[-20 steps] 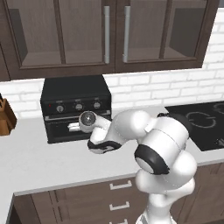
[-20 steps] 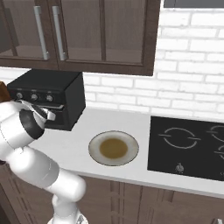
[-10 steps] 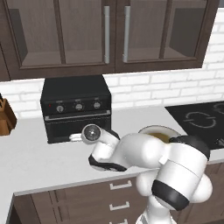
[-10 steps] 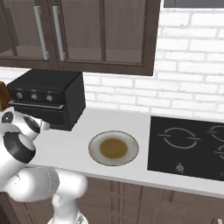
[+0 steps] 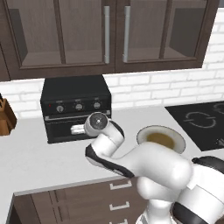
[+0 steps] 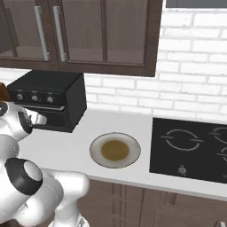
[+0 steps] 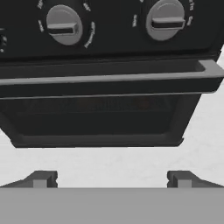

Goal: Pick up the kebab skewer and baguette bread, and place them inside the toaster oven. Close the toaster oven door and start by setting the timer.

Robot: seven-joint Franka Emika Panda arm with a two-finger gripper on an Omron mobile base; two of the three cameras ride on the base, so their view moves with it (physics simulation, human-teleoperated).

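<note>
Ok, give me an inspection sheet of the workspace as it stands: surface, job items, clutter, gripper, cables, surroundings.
Surface: pale counter, bare in front of the oven.
Job's things: toaster oven at the back, toaster oven door shut, grey bar handle across it; skewer and bread nothing seen.
Clutter: plate beside the cooktop; wooden block left of the oven.
Gripper: gripper open, empty, facing the door, apart from it.
Cables: nothing seen.
Surroundings: dark wall cabinets, white brick wall.
</note>
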